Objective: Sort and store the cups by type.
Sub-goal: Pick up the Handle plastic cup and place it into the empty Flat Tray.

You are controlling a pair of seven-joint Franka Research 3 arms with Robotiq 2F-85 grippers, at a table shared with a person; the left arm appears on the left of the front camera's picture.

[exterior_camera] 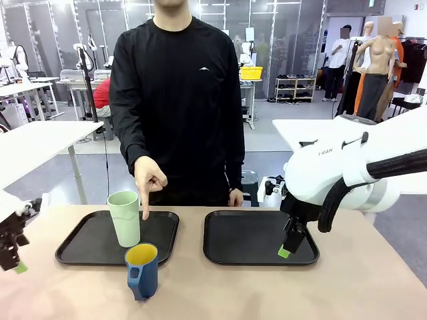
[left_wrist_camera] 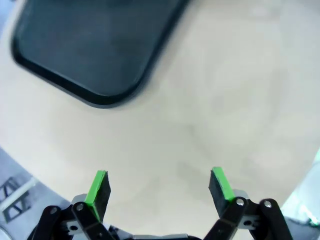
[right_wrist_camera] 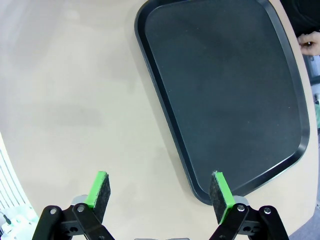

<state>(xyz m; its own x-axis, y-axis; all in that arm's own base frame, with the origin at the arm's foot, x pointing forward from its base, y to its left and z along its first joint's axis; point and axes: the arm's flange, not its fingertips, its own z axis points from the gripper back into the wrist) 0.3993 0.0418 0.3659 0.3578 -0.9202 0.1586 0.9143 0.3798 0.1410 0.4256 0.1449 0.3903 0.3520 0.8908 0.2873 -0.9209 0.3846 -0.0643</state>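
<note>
A tall pale green tumbler (exterior_camera: 124, 218) stands upright on the left black tray (exterior_camera: 83, 241). The dark blue mug (exterior_camera: 142, 270), yellow inside, stands on the table just in front of that tray. The person's hand (exterior_camera: 147, 180) points a finger down beside the tumbler. My left gripper (exterior_camera: 19, 265) hangs at the table's far left edge, open and holding nothing (left_wrist_camera: 159, 185). My right gripper (exterior_camera: 285, 250) hovers over the near right corner of the right tray (exterior_camera: 253, 237), also open with nothing between its fingers (right_wrist_camera: 160, 192).
The person in black stands at the far edge, the other hand (exterior_camera: 235, 197) resting by the right tray (right_wrist_camera: 225, 90). A corner of the left tray (left_wrist_camera: 85, 50) lies ahead of my left gripper. Bare tabletop (exterior_camera: 280, 293) spreads in front of both trays.
</note>
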